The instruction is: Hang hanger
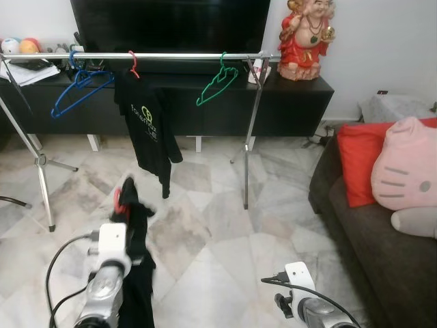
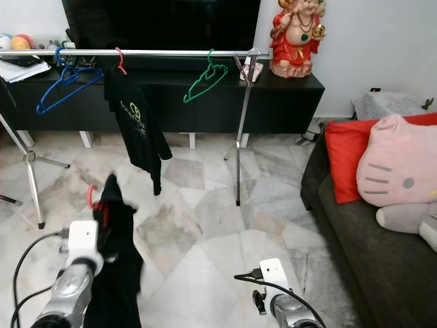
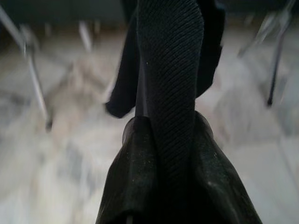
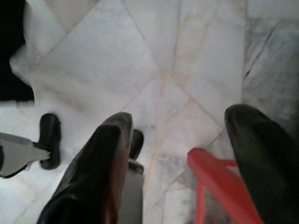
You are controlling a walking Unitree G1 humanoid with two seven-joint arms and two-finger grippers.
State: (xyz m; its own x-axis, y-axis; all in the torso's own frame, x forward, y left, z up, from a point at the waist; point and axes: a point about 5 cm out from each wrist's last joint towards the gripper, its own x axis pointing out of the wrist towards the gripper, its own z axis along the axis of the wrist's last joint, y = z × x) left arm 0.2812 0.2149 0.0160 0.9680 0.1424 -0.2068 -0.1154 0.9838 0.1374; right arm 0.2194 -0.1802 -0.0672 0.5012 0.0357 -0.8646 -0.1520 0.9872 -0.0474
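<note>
Holding a red hanger (image 1: pixel 119 199) with black shirt (image 1: pixel 138 273) in left claw (image 1: pixel 123 220), pinched shut on it, well short of rail (image 1: pixel 171 56); not yet hung. Right claw (image 4: pixel 182 154) spread, idle.

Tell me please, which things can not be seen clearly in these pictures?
- Left gripper: black garment on its red hanger covers the fingers in the eye views; the left wrist view is blurred.
- Right gripper: fingers mostly hidden behind its white camera mount in the eye views.
- Print on the hanging black shirt: too small to read.
</note>
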